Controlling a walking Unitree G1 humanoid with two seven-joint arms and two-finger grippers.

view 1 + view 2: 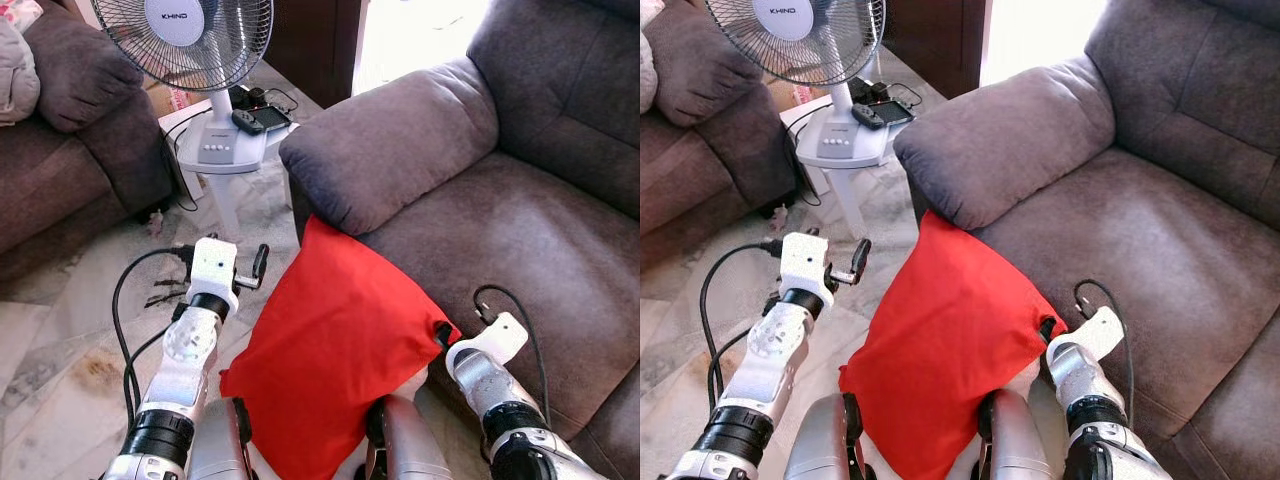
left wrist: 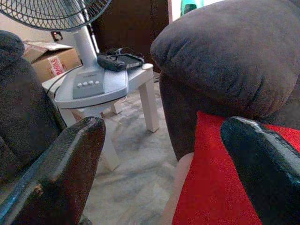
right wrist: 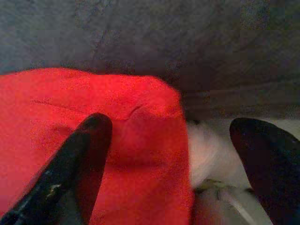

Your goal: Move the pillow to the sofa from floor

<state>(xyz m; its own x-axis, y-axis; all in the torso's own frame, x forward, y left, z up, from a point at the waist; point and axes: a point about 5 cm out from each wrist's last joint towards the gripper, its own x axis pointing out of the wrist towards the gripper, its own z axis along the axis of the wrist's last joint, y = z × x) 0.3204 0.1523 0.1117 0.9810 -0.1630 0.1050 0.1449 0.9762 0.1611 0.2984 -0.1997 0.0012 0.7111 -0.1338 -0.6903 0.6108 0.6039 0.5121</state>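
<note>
The red pillow point(image 1: 335, 345) leans against the front edge of the grey sofa point(image 1: 520, 230). Its top corner touches the sofa's armrest point(image 1: 390, 150) and its lower end rests between my legs. My left gripper point(image 1: 252, 270) is open beside the pillow's upper left edge and is not touching it. In the left wrist view the fingers point(image 2: 61, 173) stand wide apart, with the pillow point(image 2: 211, 187) just past them. My right gripper point(image 3: 171, 126) is open at the pillow's right corner point(image 1: 440, 330), and the red corner point(image 3: 93, 117) lies between its spread fingers.
A standing fan point(image 1: 190, 40) sits on a small white table point(image 1: 235, 160) with a remote and a phone, straight ahead on the left. A second dark sofa point(image 1: 60, 150) stands at far left. Black cables point(image 1: 125, 300) trail over the tiled floor.
</note>
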